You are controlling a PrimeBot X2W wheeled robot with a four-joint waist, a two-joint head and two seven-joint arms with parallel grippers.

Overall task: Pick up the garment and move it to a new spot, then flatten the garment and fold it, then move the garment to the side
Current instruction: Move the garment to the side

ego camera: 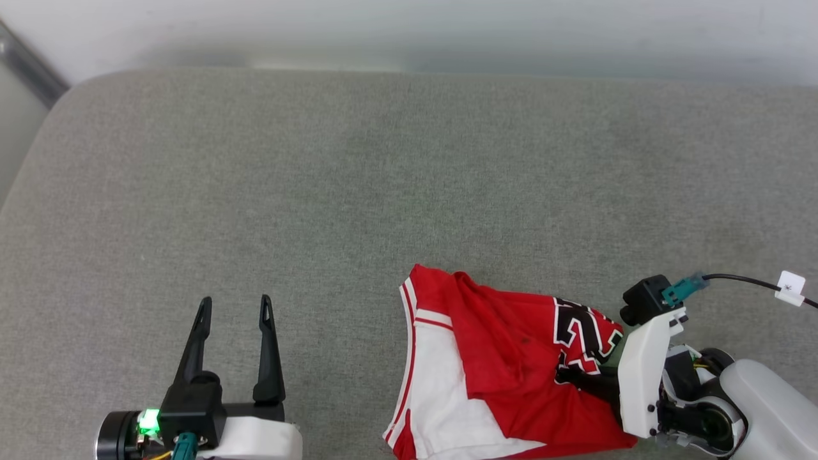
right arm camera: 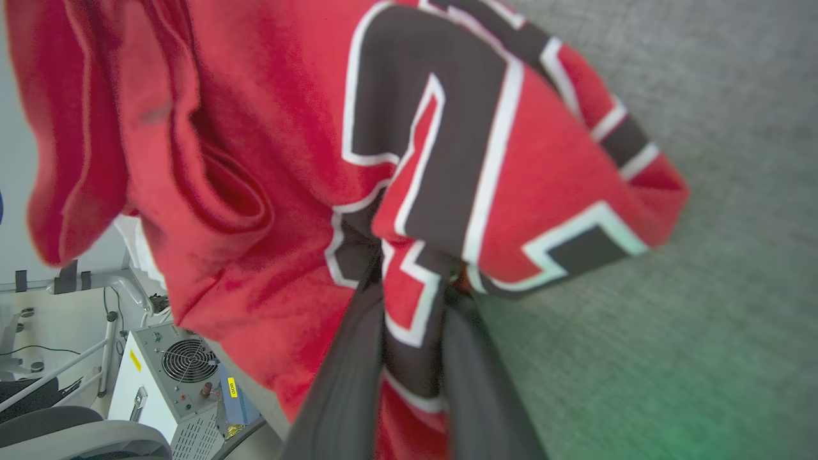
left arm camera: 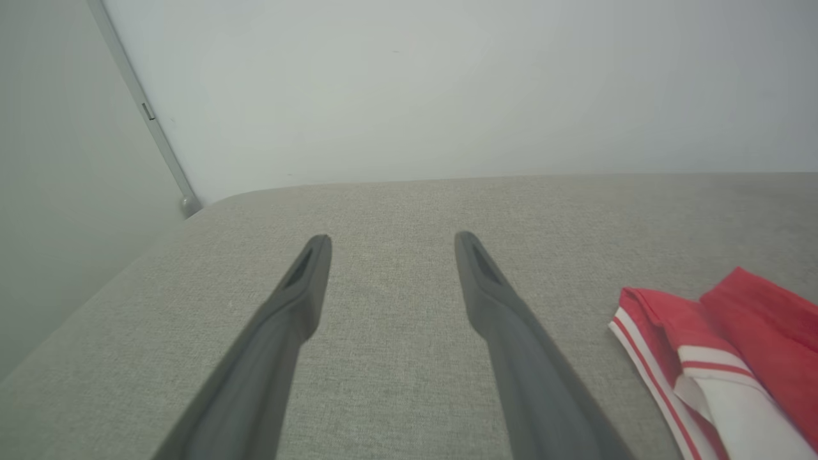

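The garment (ego camera: 498,364) lies crumpled on the near right part of the grey padded surface (ego camera: 319,191), and its lower edge reaches the bottom of the head view; it is red, with a white sleeve and red-white stripe trim on its left side, and black numbers with white edges on its right side. The cloth is not flat; several folds run across the red part.

The right gripper (ego camera: 565,374) comes in from the right and is at the numbered part; in the right wrist view the garment (right arm camera: 255,160) is bunched where the right gripper (right arm camera: 415,287) meets it, and the two dark fingers (right arm camera: 345,383) stand close together with a fold of the printed cloth pinched between them. I cannot tell if the cloth is lifted from the surface (right arm camera: 703,255) or only gathered on it. At the lower left of that view, below the cloth, stands a white box with a round fan grille (right arm camera: 179,370).

The left gripper (ego camera: 235,303) is at the lower left of the head view, well apart from the garment; its fingers are spread wide and hold nothing. In the left wrist view the left gripper (left arm camera: 393,243) is over bare surface (left arm camera: 383,204), and the garment (left arm camera: 735,358) shows at the right edge. A pale wall (ego camera: 409,32) is behind the surface.
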